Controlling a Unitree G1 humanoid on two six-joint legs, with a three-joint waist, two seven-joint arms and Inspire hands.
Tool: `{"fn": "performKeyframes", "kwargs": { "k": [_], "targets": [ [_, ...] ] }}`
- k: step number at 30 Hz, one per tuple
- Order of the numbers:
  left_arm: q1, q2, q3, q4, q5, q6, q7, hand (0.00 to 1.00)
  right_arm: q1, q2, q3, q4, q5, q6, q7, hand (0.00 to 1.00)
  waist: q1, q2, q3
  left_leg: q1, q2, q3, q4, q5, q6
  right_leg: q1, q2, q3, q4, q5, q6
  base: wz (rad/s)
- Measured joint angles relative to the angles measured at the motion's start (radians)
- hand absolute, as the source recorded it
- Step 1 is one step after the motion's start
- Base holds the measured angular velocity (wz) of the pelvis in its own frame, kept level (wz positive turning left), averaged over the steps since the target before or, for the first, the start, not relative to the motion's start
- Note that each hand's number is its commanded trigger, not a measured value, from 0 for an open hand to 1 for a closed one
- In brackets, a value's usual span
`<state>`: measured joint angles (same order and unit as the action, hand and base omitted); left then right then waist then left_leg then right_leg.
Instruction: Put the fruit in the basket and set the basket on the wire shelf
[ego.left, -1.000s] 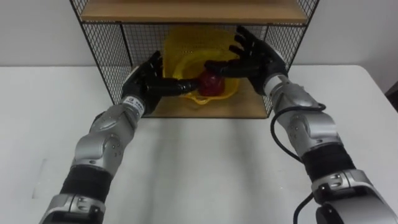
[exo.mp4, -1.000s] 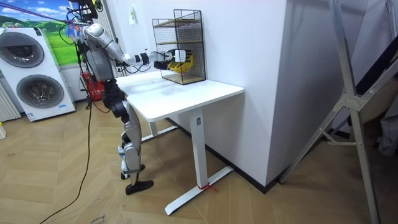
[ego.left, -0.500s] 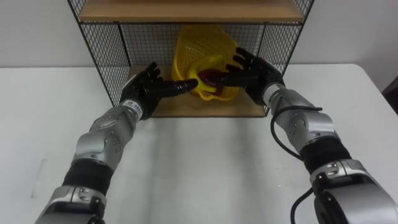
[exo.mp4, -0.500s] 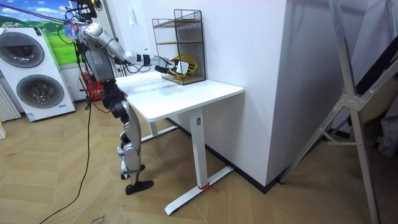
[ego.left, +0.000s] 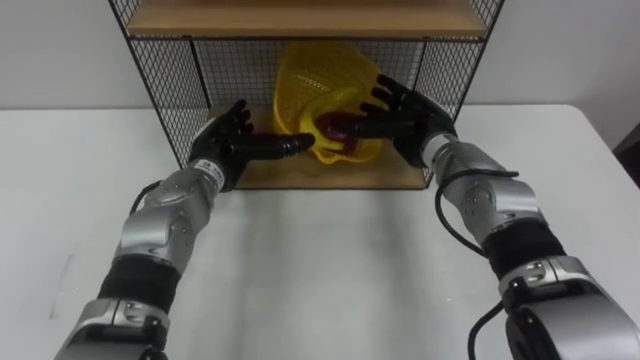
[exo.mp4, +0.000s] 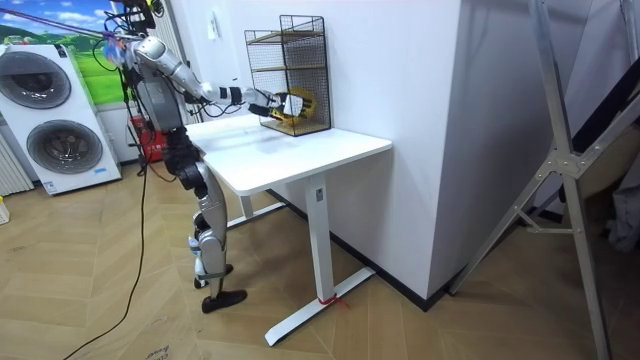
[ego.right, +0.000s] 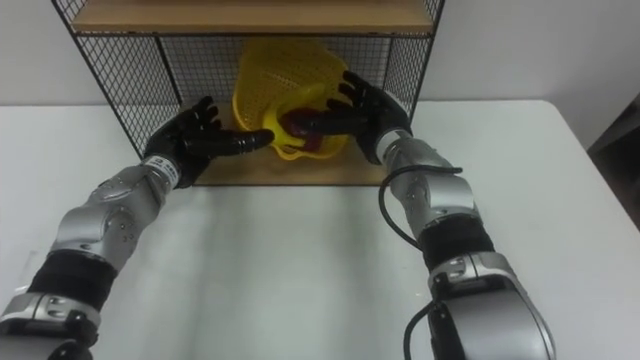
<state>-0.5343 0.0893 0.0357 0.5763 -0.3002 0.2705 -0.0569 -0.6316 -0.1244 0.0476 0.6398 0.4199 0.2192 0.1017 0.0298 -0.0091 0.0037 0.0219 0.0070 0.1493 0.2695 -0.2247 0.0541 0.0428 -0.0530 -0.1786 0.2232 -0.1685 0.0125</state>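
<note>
Compared with a second ago, my left hand (ego.left: 228, 146) sits lower and a touch further back toward me. Its fingers are straight and loosely spread, the longest one reaching the near rim of the yellow basket (ego.left: 322, 72) without curling round it. The right hand (ego.left: 412, 122) has dropped a little, its fingers still raised and fanned. It now stands at the basket's right side, only the thumb stretched out across the rim and over the red fruit (ego.left: 334, 126), not clamped on either.

The basket has turned since then and is no longer cradled between both palms. It rests tipped on the lower board (ego.left: 330, 176) of the wire shelf (ego.left: 178, 80), body leaning up toward the back mesh, mouth toward me. The fruit lies inside at the low front edge. From half a second ago, little differs: the left hand has eased slightly away.

Surface: white table (ego.left: 320, 260), shelf at its far edge against the white wall (exo.mp4: 400, 70).

Room view: the robot stands at the table's end on the room view's left, both arms held out to the shelf. Wood floor (exo.mp4: 400, 320), washing machines (exo.mp4: 55, 120) behind the robot, and a metal frame (exo.mp4: 560, 160) at the room view's right.
</note>
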Motion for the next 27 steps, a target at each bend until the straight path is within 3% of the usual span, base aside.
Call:
{"fn": "performKeyframes", "kwargs": {
  "k": [2,5,10,17,27],
  "targets": [
    [0.01,-0.002,-0.002,-0.071,0.009,0.0,0.01,0.0,0.048,0.001,0.001,-0.147,0.002,0.0,-0.003,0.0,-0.002,-0.002,-0.0015,0.006,-0.001,-0.008,-0.001,0.0,0.0,0.01,-0.001,-0.005,-0.003,0.0,0.0,0.1],
    [0.05,-0.003,-0.008,-0.139,0.021,-0.002,0.01,0.0,0.108,0.001,0.001,-0.258,-0.002,0.0,-0.016,0.0,-0.001,-0.007,-0.01,0.039,-0.001,-0.015,-0.008,0.0,0.0,0.036,-0.001,-0.009,-0.005,0.0,0.0,0.09],
    [0.126,0.002,-0.007,-0.226,0.123,-0.001,0.009,0.0,0.187,0.0,-0.001,-0.342,-0.059,0.0,-0.021,0.0,-0.004,-0.019,-0.0178,0.061,-0.003,-0.015,-0.016,0.0,0.0,0.068,-0.001,-0.014,-0.021,0.0,0.0,0.0],
    [0.251,-0.008,-0.009,-0.404,0.154,0.001,0.006,0.0,0.25,0.003,-0.001,-0.433,-0.133,0.0,-0.027,0.0,-0.013,-0.019,-0.0178,0.073,-0.001,-0.012,-0.036,0.006,-0.005,0.072,0.003,-0.014,-0.016,0.002,-0.003,-0.01],
    [0.271,-0.007,-0.009,-0.466,0.15,-0.011,0.005,0.0,0.303,-0.005,-0.002,-0.502,-0.151,-0.002,-0.02,0.0,-0.023,-0.021,-0.0166,0.079,-0.002,-0.011,-0.046,0.011,-0.007,0.072,0.004,-0.012,-0.02,0.003,-0.004,0.0]
  ]
}}
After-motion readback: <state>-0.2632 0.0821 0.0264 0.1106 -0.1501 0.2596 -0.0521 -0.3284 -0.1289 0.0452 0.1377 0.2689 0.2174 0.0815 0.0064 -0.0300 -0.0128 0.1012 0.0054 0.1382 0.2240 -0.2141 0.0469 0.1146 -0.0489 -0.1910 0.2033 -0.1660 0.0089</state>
